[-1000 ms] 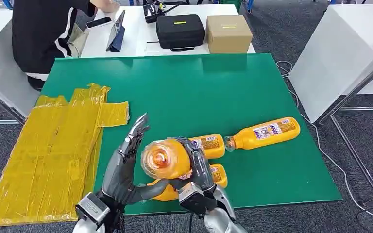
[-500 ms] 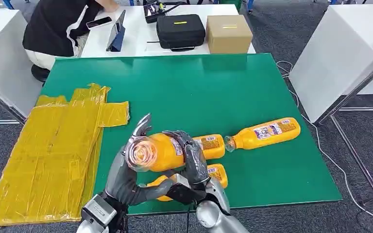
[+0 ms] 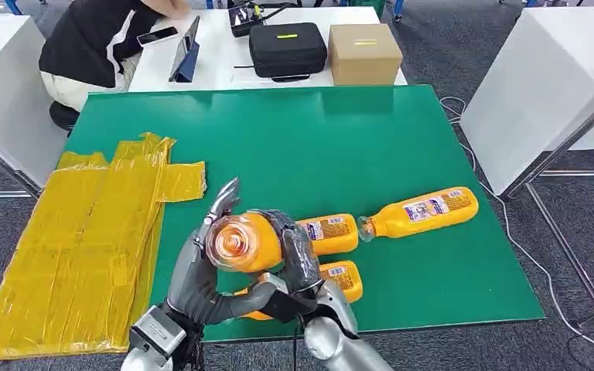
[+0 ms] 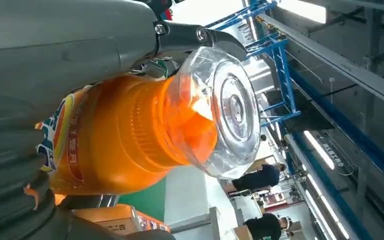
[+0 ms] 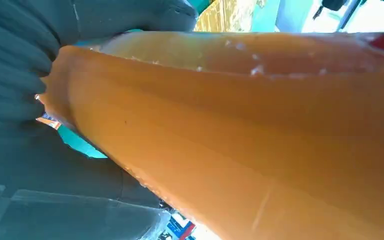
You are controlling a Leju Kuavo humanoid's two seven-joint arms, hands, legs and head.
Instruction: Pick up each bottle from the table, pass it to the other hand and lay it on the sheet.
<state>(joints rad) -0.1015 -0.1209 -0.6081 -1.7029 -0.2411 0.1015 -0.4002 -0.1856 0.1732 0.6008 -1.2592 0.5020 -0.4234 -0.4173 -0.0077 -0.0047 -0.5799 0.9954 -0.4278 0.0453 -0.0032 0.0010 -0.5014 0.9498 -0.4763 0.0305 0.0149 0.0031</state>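
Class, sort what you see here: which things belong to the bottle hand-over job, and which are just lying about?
Job: held bottle, right hand, left hand, three bottles on the table, yellow sheet.

Lying about: black case, cardboard box, phone.

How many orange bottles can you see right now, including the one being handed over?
4: the held bottle between both hands, two bottles lying just right of it, partly hidden, and one farther right. None on the sheet.

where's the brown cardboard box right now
In the head view the brown cardboard box sits on the white table beyond the green table's far edge, right beside the black case.
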